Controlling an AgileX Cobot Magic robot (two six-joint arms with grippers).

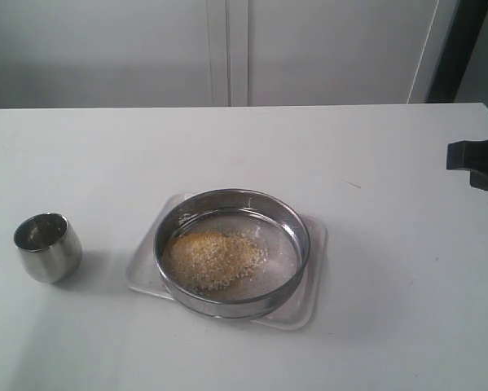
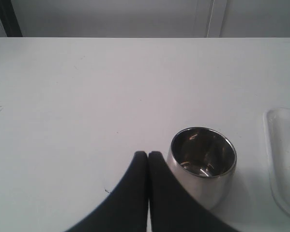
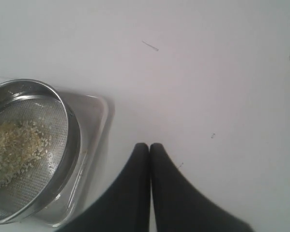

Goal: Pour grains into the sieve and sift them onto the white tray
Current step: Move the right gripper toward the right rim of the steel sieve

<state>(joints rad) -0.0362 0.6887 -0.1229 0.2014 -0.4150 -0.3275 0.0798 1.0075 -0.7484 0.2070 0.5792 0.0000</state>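
The sieve (image 1: 231, 251) rests on the white tray (image 1: 309, 301) at the table's middle. A heap of yellow and pale grains (image 1: 211, 259) lies on its mesh, toward its left side. The same sieve (image 3: 28, 145), grains (image 3: 14, 150) and tray (image 3: 94, 121) show in the right wrist view. My right gripper (image 3: 149, 146) is shut and holds nothing, over bare table beside the tray; part of that arm (image 1: 477, 156) shows at the right edge. My left gripper (image 2: 148, 154) is shut and holds nothing, well above the table and short of the steel cup, apart from it.
A small rounded steel cup (image 1: 48, 247) stands upright on the table left of the tray, with no grains visible inside (image 2: 203, 152). A corner of the tray (image 2: 285, 159) shows at the edge of the left wrist view. A white wall rises behind the table.
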